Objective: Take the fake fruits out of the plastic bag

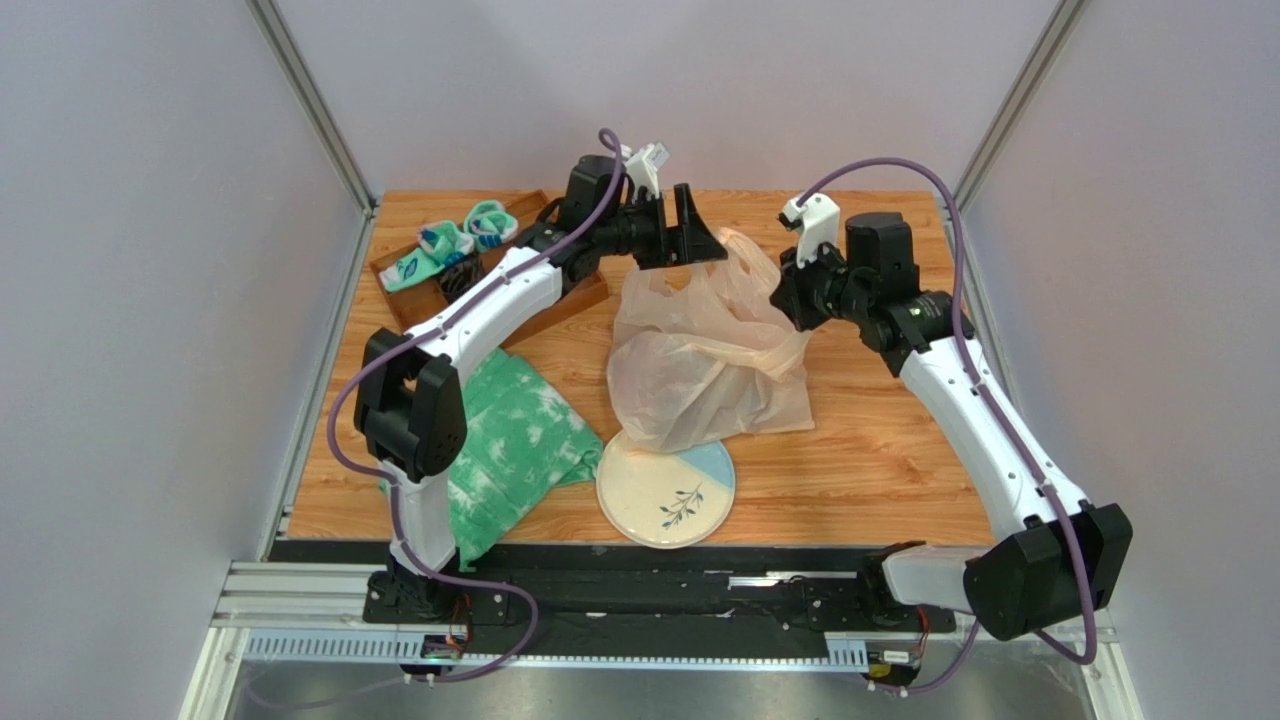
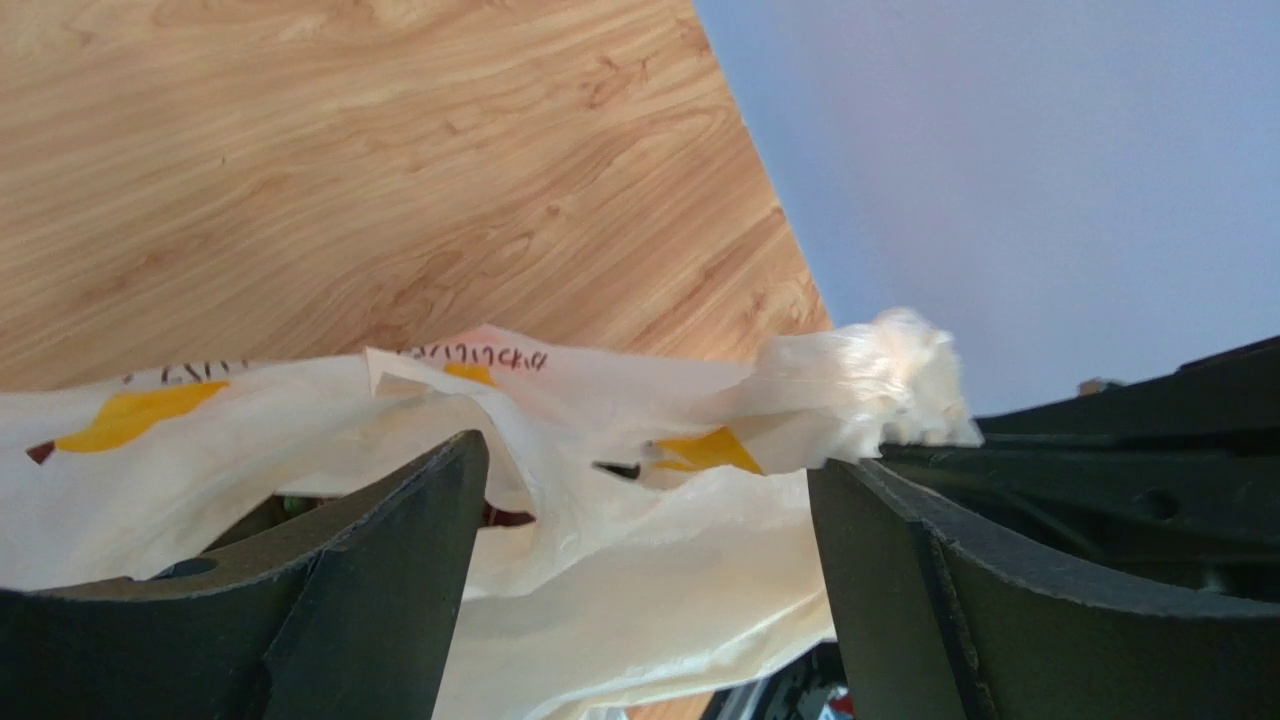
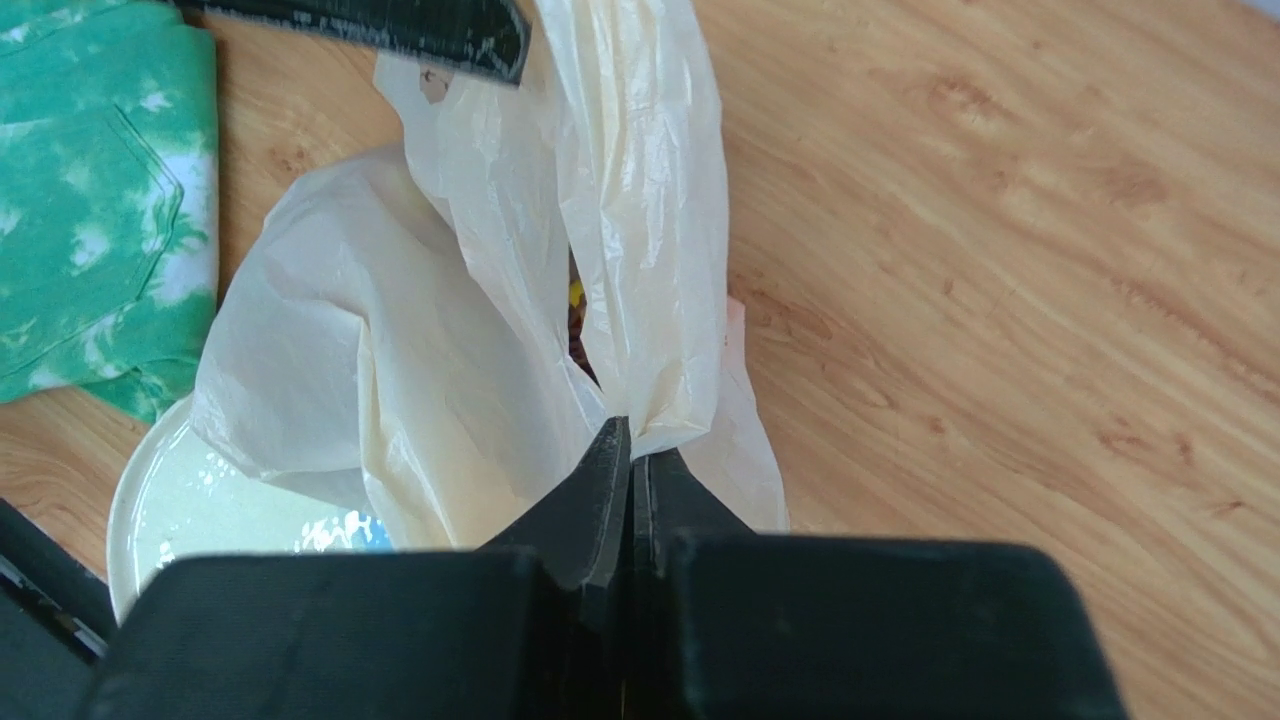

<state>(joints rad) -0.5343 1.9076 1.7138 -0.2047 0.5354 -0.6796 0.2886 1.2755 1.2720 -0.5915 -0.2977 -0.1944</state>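
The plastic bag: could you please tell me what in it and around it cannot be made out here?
Fruits: the bag film hides them in every view; only a dark sliver shows in the right wrist view.
Plate: far rim under the bag, top view.
Left gripper: open around the bag; contact with its fingers unclear, left wrist view.

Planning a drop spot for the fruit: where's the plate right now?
In the top view, the plate lies low centre, toward the arms' side, its far rim tucked under the plastic bag, with the green cloth just to its left.
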